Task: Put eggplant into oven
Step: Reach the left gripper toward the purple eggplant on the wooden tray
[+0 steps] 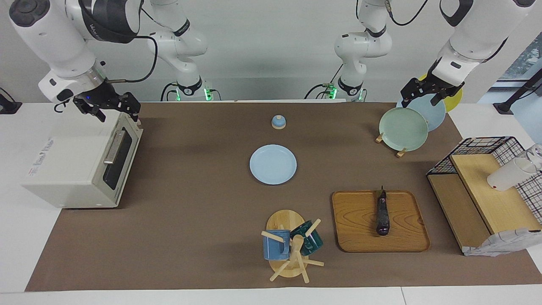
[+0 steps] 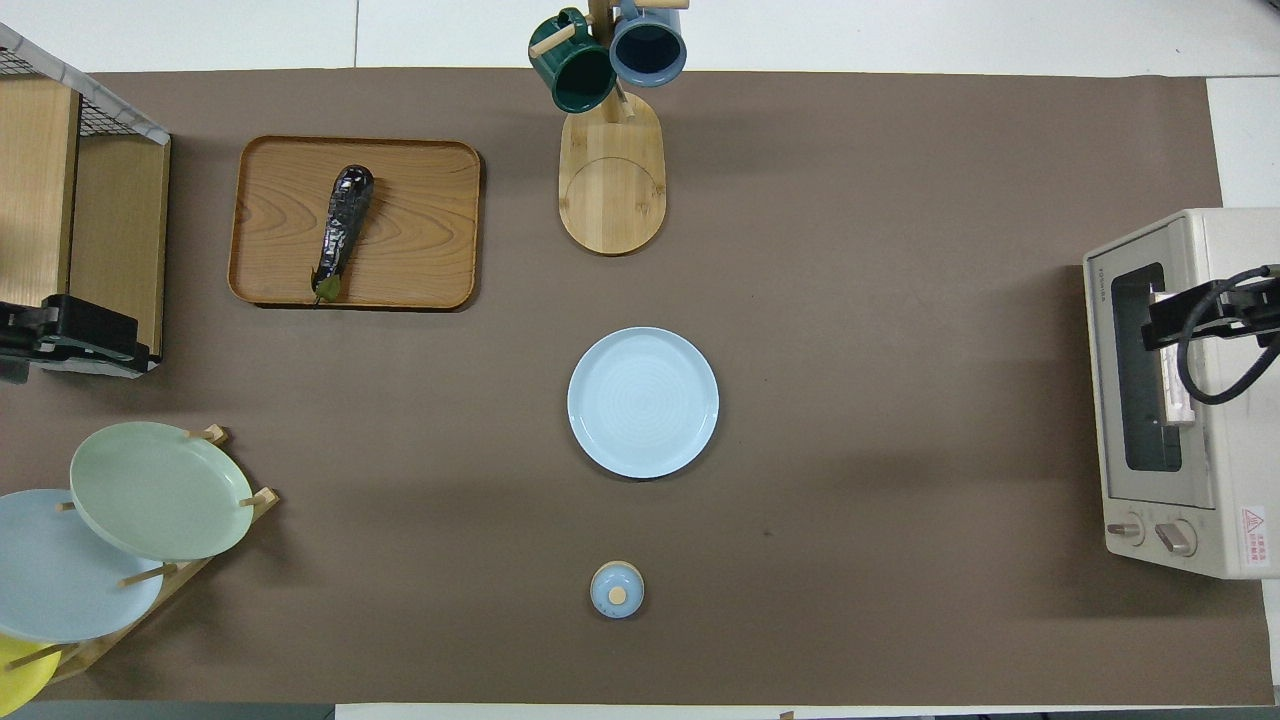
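The eggplant (image 1: 382,214), dark and slim, lies on a wooden tray (image 1: 355,237) toward the left arm's end of the table; it also shows in the overhead view (image 2: 342,230). The cream oven (image 1: 72,169) stands at the right arm's end with its dark glass door shut; it also shows in the overhead view (image 2: 1215,400). My right gripper (image 1: 116,111) is open and empty, raised over the oven's top edge above the door (image 2: 1200,315). My left gripper (image 1: 420,101) is open and empty, raised near the plate rack, apart from the eggplant.
A light blue plate (image 1: 273,164) lies mid-table, with a small blue lidded pot (image 1: 278,122) nearer the robots. A mug tree (image 1: 292,245) with two mugs stands beside the tray. A plate rack (image 1: 403,127) and a wire-and-wood shelf (image 1: 482,190) stand at the left arm's end.
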You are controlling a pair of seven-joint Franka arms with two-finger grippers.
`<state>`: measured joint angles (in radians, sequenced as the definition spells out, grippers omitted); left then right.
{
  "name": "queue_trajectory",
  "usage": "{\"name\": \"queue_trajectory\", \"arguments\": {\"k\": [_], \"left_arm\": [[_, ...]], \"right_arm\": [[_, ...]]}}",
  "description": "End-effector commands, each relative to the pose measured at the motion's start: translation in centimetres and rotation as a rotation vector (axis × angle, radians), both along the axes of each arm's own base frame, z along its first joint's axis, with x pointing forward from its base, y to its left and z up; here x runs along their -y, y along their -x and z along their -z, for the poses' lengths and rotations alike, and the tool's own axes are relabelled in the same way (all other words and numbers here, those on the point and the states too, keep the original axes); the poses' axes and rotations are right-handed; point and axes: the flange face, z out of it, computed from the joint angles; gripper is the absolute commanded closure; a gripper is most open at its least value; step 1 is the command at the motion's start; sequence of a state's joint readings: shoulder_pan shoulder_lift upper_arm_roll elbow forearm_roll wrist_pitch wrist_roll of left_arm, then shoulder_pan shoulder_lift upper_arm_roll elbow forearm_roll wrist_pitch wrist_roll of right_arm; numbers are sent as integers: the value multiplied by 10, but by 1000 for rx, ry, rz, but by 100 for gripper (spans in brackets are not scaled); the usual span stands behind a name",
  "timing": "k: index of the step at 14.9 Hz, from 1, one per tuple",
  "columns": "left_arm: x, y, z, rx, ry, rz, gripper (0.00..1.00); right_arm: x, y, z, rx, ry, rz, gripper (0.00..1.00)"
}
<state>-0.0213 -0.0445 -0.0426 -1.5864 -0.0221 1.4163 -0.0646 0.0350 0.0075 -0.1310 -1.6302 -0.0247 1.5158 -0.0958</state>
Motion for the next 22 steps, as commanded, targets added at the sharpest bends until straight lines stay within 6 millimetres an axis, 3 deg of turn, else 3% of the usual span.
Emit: {"name": "queue_trajectory", "arguments": {"k": [1,12,16,19,22], "left_arm": [[2,-3,-5,12,3,13,0],[5,-9,-9,76,18,16,0],[17,-27,-10,190,26,42,0],[16,-55,16,193,9,45,0],[18,-86,58,165,9,53,0]], "right_arm": [[0,4,-2,9,-22,13,0],[0,4,-2,9,-22,13,0],[0,4,-2,9,-22,13,0],[0,4,-2,9,-22,13,0],[0,4,-2,9,-22,13,0]]}}
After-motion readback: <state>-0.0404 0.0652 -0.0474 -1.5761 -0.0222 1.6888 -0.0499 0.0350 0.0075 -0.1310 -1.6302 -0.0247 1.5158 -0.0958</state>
